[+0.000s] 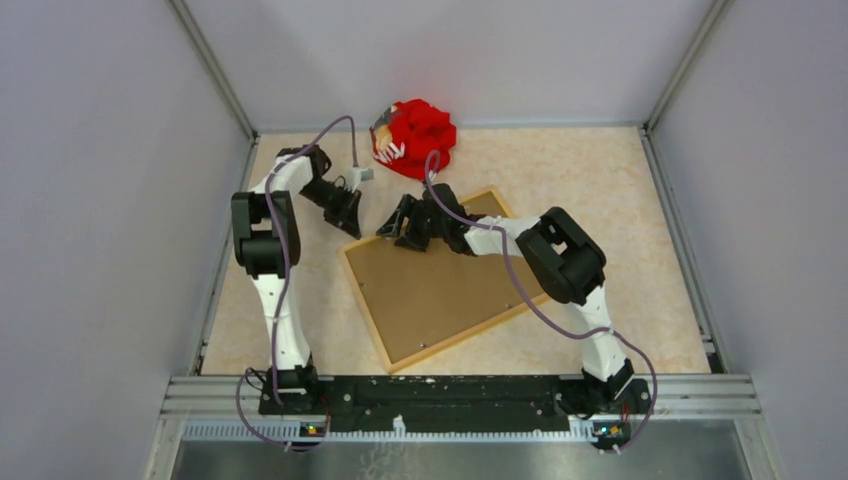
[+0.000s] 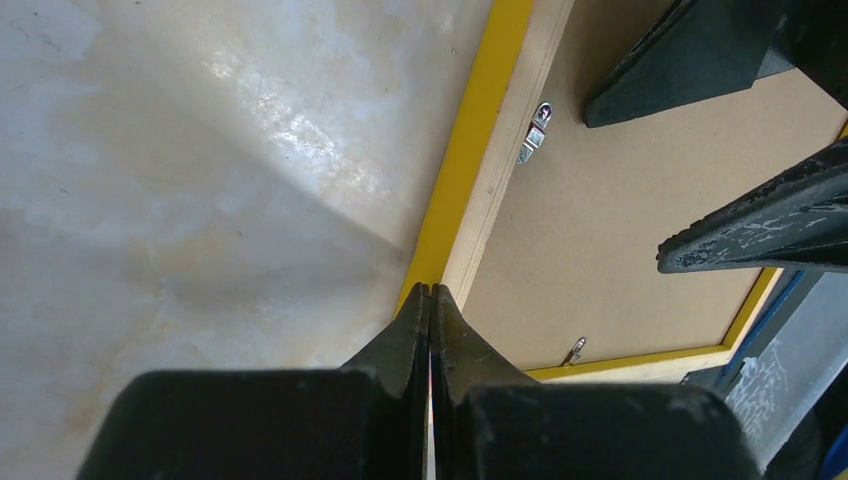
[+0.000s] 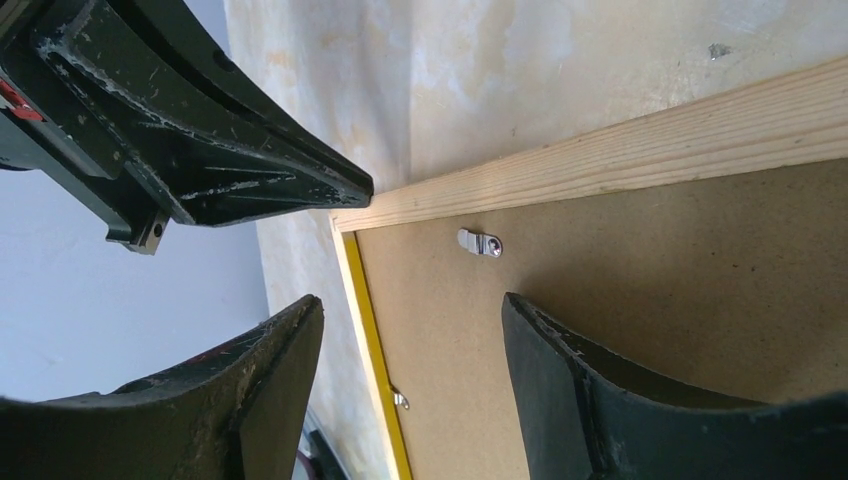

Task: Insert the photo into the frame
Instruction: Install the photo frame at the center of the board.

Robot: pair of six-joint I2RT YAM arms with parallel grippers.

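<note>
Left fingers (image 2: 430,312) shut, thin yellow wooden frame (image 2: 470,150) at their tips: may shove it; right fingers (image 1: 400,225) wide, brown backing board (image 3: 650,300) beneath: may snag.

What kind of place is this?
Probably a robot lab booth: plain grey walls box in a table, and the left arm and right arm are bolted to a metal rail.

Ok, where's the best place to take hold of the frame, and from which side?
Probably the frame's wooden rim near its left corner, coming from the table side. It lies flat, face down, with the backing board filling it, so only its outer edge offers a lip.
</note>
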